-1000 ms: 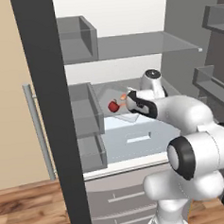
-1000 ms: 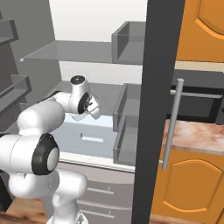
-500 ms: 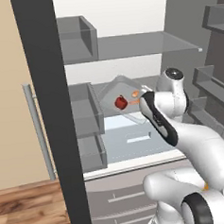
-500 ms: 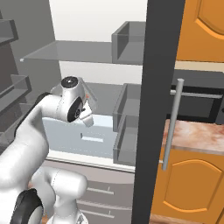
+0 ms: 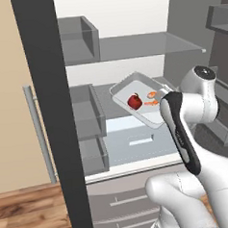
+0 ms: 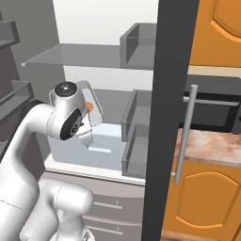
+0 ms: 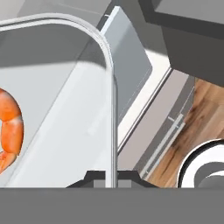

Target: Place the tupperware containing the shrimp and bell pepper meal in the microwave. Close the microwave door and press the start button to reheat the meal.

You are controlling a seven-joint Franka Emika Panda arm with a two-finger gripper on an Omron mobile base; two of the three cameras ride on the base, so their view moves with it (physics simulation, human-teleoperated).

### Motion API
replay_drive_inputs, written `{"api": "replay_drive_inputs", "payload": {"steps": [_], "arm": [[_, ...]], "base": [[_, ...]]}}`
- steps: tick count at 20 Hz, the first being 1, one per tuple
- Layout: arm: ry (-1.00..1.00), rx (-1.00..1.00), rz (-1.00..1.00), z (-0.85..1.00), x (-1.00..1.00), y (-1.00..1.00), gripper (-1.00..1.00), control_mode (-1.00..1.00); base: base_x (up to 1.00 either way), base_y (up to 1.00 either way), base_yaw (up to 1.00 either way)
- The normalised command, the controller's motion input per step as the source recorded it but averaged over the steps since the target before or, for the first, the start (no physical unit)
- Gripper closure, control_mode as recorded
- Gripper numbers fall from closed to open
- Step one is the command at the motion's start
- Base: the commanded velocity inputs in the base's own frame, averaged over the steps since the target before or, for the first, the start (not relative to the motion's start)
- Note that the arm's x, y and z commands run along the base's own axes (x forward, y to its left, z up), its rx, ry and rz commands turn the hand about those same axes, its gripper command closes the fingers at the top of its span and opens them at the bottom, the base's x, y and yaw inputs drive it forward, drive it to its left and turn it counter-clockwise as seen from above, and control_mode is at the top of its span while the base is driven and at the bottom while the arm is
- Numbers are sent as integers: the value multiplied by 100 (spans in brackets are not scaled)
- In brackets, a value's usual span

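Precariously, the fingers (image 7: 111, 177) pinch the rim of the tupperware (image 5: 146, 114), lifted and tilted inside the open fridge; more tilt could roll the pepper (image 5: 134, 101) and shrimp (image 7: 11, 127) out

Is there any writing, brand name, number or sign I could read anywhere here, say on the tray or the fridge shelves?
None: the shallow white rectangular tray, the small red bell pepper, the orange shrimp and the grey shelves all show plain surfaces without readable text.
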Motion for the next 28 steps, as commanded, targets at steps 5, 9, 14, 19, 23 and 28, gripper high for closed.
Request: {"api": "replay_drive_inputs", "payload": {"steps": [5,9,14,19,23,28], "arm": [[16,0,-15,10,-55,0,100,-100],[13,0,-21,10,-58,-6,100,-100],[1,0,-9,6,-35,-7,100,-100],[0,0,0,2,-4,0,100,-100],[0,0,0,1,0,0,100,-100],[0,0,0,0,0,0,100,-100]], "base": [[0,0,0],[0,0,0],[0,0,0],[0,0,0],[0,0,0],[0,0,0]]}}
